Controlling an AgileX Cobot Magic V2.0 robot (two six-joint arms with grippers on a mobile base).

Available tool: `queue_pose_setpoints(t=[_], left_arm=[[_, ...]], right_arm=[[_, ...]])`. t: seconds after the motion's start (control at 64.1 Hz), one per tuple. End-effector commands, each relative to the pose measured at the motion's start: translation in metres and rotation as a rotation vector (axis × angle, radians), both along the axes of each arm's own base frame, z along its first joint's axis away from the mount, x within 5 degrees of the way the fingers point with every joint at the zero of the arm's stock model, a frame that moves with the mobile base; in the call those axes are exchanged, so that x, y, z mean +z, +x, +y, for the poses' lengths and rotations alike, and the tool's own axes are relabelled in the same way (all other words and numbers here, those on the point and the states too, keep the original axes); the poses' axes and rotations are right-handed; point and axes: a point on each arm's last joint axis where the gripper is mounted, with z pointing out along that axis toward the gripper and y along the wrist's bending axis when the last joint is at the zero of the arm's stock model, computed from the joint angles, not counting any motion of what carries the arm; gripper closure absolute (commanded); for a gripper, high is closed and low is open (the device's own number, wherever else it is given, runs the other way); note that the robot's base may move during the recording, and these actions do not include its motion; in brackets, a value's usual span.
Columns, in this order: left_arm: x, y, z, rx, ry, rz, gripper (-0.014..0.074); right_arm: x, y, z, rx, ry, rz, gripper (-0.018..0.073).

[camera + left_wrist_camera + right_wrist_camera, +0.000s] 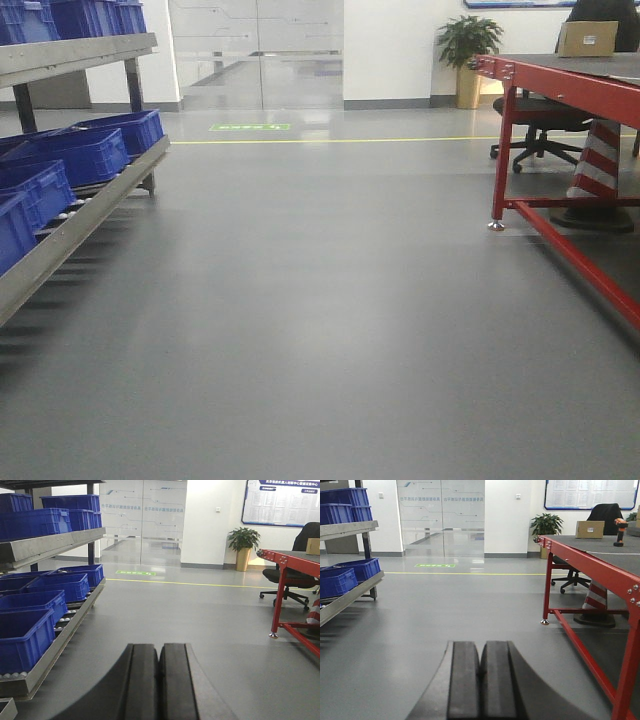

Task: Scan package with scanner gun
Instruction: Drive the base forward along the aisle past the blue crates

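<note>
A brown cardboard package [588, 38] sits on the far end of a red-framed table [560, 85] at the right; it also shows in the right wrist view [590, 529] and the left wrist view [313, 546]. An orange and black gun-shaped tool [619, 530], probably the scanner, stands on the table near it. My left gripper [160, 647] is shut and empty, far from the table. My right gripper [481, 645] is shut and empty, left of the table's red frame [580, 555]. Neither gripper shows in the front view.
A roller rack with several blue crates [90, 150] runs along the left. A black office chair [540, 120] and a red-and-white striped cone [598, 160] stand under the table. A potted plant [467, 45] and glass doors [255, 50] are at the back. Grey floor lies between.
</note>
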Motion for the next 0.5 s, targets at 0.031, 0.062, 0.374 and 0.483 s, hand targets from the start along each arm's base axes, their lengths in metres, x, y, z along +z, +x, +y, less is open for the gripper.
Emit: queue_pose_setpoints(t=[0.031,0.062,0.374,0.483], left_arm=[[0.0029,-0.0008,-0.0004,-0.005,0.002,-0.022,0.0707],[0.0029,-0.0008,-0.0004,-0.005,0.002,-0.022,0.0707],[0.0029,-0.0008,-0.0004,-0.005,0.002,-0.022,0.0707],[0.0029,-0.0008,-0.0004,-0.005,0.002,-0.022,0.0707]], right_arm=[[0.0035,-0.0007,-0.0003,-0.007,-0.009,-0.029,0.0724],[0.0035,-0.0007,-0.0003,-0.007,-0.009,-0.029,0.0724],[0.0035,-0.0007,-0.0003,-0.007,-0.009,-0.029,0.0724],[0.0035,-0.0007,-0.0003,-0.007,-0.009,-0.029,0.0724]])
